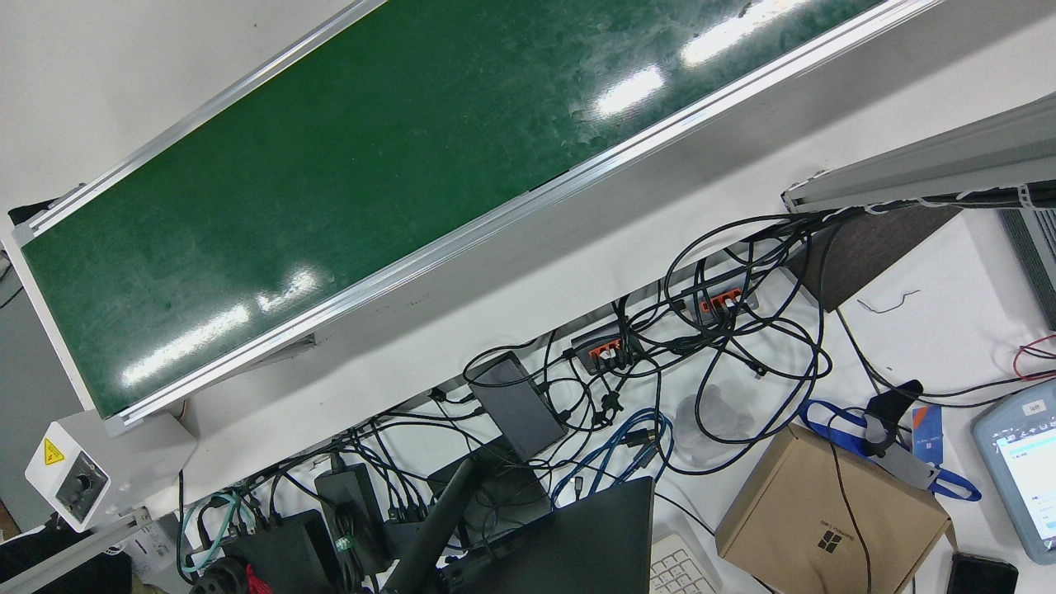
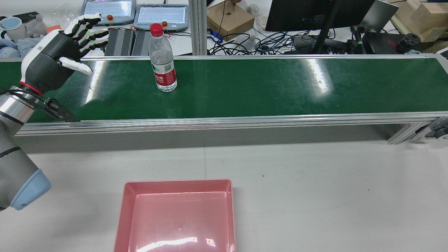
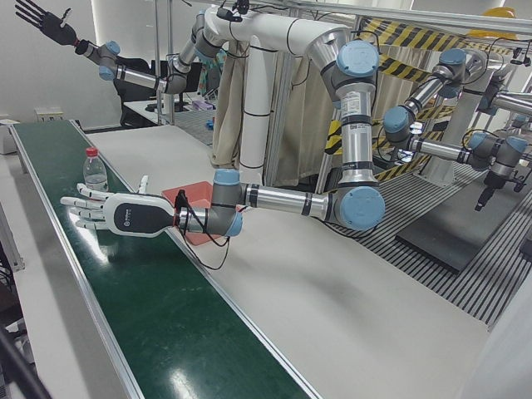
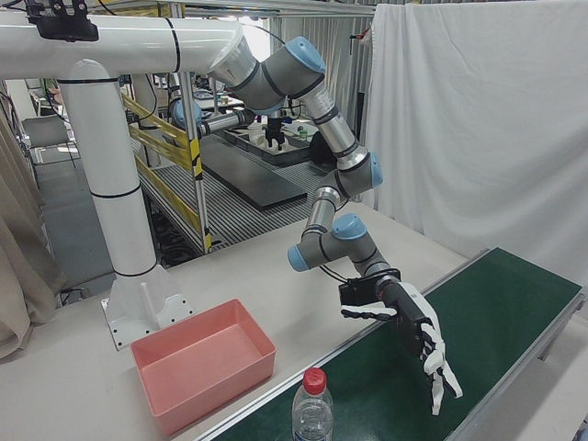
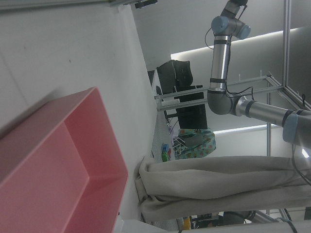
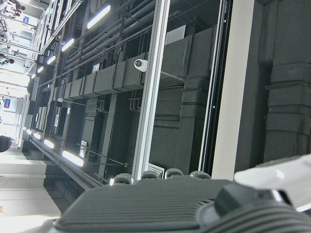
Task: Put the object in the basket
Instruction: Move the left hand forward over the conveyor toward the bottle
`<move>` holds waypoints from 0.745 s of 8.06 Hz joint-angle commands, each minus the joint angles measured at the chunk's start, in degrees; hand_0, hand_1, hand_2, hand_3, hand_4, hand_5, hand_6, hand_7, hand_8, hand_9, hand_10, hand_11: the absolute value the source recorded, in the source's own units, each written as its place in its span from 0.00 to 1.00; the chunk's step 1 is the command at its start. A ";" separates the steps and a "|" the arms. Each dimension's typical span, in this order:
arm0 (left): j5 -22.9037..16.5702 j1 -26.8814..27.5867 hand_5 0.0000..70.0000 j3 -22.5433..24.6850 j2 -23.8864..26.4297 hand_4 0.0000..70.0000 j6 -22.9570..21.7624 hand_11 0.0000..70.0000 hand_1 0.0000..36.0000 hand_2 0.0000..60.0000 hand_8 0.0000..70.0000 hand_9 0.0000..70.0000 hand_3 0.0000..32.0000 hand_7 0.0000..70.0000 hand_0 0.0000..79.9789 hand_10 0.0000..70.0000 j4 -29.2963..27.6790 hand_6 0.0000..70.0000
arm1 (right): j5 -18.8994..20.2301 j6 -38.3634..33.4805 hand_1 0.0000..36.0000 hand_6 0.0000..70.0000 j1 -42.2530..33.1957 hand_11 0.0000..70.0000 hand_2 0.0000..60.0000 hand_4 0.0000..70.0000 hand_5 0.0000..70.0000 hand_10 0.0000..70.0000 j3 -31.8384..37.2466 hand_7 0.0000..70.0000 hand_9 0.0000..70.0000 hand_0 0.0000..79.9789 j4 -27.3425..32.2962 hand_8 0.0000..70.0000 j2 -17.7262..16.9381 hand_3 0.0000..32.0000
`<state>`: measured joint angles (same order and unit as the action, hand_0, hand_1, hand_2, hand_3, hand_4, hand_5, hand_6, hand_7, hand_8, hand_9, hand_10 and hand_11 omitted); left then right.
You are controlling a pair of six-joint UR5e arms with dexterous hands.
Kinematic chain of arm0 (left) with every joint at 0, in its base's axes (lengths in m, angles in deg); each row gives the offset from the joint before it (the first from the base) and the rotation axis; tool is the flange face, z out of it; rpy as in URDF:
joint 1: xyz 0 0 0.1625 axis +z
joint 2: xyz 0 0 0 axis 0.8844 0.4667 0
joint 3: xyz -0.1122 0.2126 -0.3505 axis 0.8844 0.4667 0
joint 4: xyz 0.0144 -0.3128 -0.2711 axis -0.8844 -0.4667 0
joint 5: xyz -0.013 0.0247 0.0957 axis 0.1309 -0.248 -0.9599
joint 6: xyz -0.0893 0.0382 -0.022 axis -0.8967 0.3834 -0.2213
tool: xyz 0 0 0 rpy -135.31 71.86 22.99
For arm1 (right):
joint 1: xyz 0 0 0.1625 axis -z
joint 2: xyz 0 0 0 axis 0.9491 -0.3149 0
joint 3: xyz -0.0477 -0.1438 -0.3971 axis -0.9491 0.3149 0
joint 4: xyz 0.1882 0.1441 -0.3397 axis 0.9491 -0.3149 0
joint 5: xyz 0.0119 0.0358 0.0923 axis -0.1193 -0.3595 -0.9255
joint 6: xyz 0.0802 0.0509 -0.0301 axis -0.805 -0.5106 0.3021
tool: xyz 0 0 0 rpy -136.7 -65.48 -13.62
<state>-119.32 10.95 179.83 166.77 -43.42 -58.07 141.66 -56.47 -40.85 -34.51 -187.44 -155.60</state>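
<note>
The left hand (image 2: pixel 66 42) hovered over the green conveyor belt (image 2: pixel 245 87), fingers (image 2: pixel 87 33) spread wide apart and holding nothing. From behind, it sat at the belt's left end, well to the left of the water bottle (image 2: pixel 162 59). The left-front camera showed the same hand (image 3: pixel 112 212) stretched flat, palm sideways, with the bottle (image 3: pixel 95 170) standing just beyond its fingertips but not touching them. The right-front camera caught the hand (image 4: pixel 413 335) from the other corner, fingers pointing down toward the belt, the bottle's red cap (image 4: pixel 314 380) at the bottom edge.

The bottle stood upright on the belt, clear with a red label. The pink basket (image 2: pixel 178 217) lay on the white table (image 2: pixel 315 192) nearer the robot, apart from the belt, and looked empty in the rear view. The left hand's own camera saw that basket (image 5: pixel 58 170) and the table.

The right hand (image 3: pixel 46 25) appeared only in the left-front view, raised high and far back, fingers splayed and empty. Its own camera showed just ceiling structure. The front view showed bare belt and a tangle of cables (image 1: pixel 701 346).
</note>
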 commanded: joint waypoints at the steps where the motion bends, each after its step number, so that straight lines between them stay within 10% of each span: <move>1: -1.52 0.17 0.48 -0.34 0.58 0.07 -0.23 0.21 0.14 0.00 0.21 0.23 0.22 0.08 0.67 0.13 2.77 0.10 | 0.00 0.00 0.00 0.00 0.00 0.00 0.00 0.00 0.00 0.00 0.04 0.00 0.00 0.00 0.00 0.00 0.00 0.00; 6: -3.02 0.17 0.47 -1.74 2.51 0.08 -0.15 0.19 0.14 0.00 0.19 0.21 0.21 0.08 0.68 0.12 4.56 0.10 | 0.00 0.00 0.00 0.00 -0.09 0.00 0.00 0.00 0.00 0.00 -0.05 0.00 0.00 0.00 0.00 0.00 0.00 0.00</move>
<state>-122.16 11.16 179.22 168.04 -43.55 -53.66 141.66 -56.47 -40.85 -34.52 -187.44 -155.60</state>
